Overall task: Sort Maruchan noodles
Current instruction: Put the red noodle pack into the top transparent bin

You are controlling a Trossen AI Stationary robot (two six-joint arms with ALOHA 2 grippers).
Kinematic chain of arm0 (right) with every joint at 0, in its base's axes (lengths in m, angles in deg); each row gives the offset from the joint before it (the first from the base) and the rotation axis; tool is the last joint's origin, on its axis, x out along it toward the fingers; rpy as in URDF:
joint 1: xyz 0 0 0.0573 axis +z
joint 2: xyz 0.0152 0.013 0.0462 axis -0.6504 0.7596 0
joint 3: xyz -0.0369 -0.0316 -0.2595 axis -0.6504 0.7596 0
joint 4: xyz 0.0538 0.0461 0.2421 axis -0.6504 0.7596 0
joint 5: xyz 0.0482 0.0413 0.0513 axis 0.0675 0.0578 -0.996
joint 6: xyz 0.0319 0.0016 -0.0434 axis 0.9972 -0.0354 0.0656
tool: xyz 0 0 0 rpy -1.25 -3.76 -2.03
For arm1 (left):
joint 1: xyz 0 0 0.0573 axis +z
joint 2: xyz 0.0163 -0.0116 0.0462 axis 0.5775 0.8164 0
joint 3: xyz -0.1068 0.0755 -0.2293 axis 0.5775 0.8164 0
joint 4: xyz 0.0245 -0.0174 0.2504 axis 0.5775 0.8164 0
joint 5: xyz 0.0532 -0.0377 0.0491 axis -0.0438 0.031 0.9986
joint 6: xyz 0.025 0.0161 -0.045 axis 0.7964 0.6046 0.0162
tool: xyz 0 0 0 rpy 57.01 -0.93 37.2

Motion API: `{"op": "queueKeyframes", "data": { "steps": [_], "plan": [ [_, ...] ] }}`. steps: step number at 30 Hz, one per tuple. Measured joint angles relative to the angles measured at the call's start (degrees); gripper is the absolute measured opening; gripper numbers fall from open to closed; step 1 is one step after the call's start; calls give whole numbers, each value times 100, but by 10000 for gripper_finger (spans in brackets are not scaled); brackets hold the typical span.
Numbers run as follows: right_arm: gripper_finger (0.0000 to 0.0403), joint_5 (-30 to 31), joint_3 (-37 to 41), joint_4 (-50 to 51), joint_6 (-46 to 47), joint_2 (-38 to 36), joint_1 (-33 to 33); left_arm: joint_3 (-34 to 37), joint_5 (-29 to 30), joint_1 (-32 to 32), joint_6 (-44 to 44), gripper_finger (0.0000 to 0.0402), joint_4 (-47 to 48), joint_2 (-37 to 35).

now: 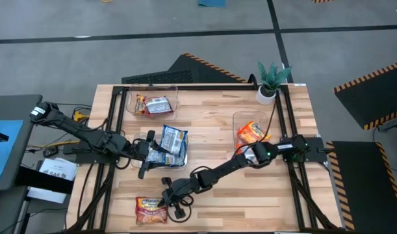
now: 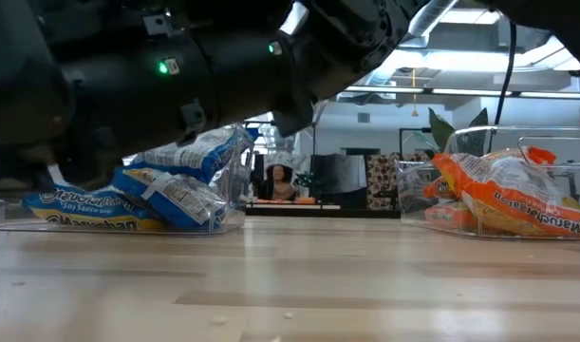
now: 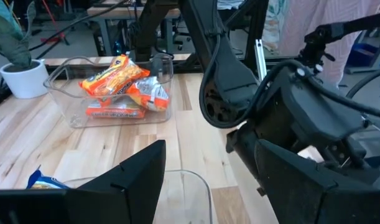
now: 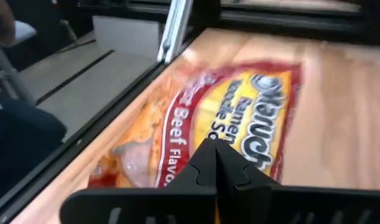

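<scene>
A red beef Maruchan packet (image 1: 151, 210) (image 4: 227, 118) lies flat on the table near its front edge. My right gripper (image 1: 166, 199) (image 4: 217, 155) is shut, with its tips just at that packet's right side. Three clear bins hold the other noodles. Red packets (image 1: 154, 104) are in the far left bin. Blue ones (image 1: 170, 145) (image 2: 166, 185) are in the middle bin. Orange ones (image 1: 251, 133) (image 3: 118, 87) are in the right bin. My left gripper (image 1: 148, 154) (image 3: 196, 171) stands open at the left rim of the blue bin (image 3: 193, 180), with nothing between its fingers. My right gripper comes at the red packet slanting down from the table's right, fingers shut together. Their tips (image 4: 216, 149) stand over the wrapper's edge nearest the gripper (image 4: 196, 168). Whether they touch the wrapper I cannot tell.
A potted plant (image 1: 272, 83) stands at the far right corner. Black frame rails (image 1: 114, 130) run along the table's left, right and far edges. Bare wood (image 1: 211, 123) lies between the bins. A person (image 2: 279, 180) sits in the room beyond the table.
</scene>
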Motion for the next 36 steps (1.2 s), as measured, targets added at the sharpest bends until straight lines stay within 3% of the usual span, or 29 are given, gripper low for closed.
{"op": "queueKeyframes", "data": {
  "steps": [7,18,23,36],
  "plan": [
    [7,-89,-99,701,213,21,-14,0,-1,0,-56,235,28,0],
    [7,854,-95,4706,-157,-982,7,0,-1,0,-101,235,105,0],
    [7,1071,-98,6083,-74,-1187,86,0,-1,0,-117,235,208,0],
    [7,1134,-138,7521,350,-1264,414,0,-3,0,-306,235,327,0]
  ]
}}
